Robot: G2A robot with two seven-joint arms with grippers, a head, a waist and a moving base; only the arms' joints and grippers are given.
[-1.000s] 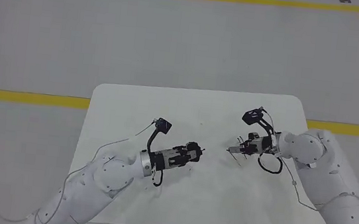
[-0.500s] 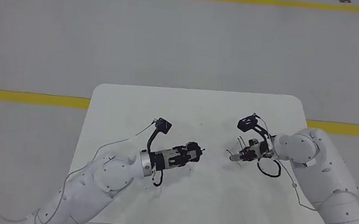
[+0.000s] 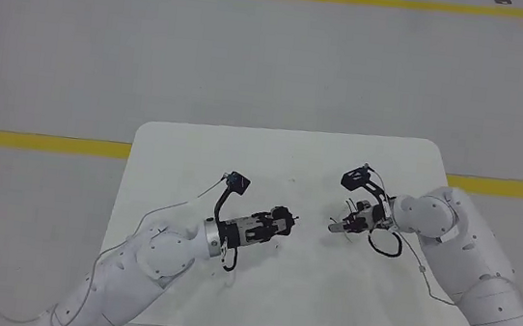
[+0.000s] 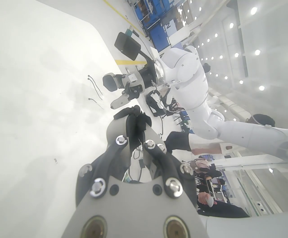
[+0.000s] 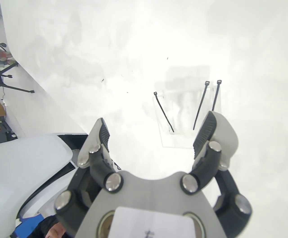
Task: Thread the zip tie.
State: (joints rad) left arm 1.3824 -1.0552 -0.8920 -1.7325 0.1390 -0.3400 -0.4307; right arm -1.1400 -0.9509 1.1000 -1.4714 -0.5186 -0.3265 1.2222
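Black nylon, three pieces: zip ties (image 5: 200, 104), lying flat on the white table (image 5: 67, 45), heads pointing away from the right claw (image 5: 156, 123). Hanging just above them, fingers spread wide, gripping nothing. Lying just ahead of the gap between those fingers: lone tie (image 5: 163, 112). Lying just beyond one ridged pad (image 5: 203, 130), tails nearly meeting it: near-parallel pair (image 5: 215, 97). Waiting well apart and facing across: left claw (image 4: 134, 118), pads pressed together; proving too dark to tell whether pinching anything.

Judging the step in hand: picking up one tie. Advising: centring over the lone tie, keeping clear of the pair; lowering until the pads are bracketing the strap mid-length; closing across its width, leaving head and tail free for threading.
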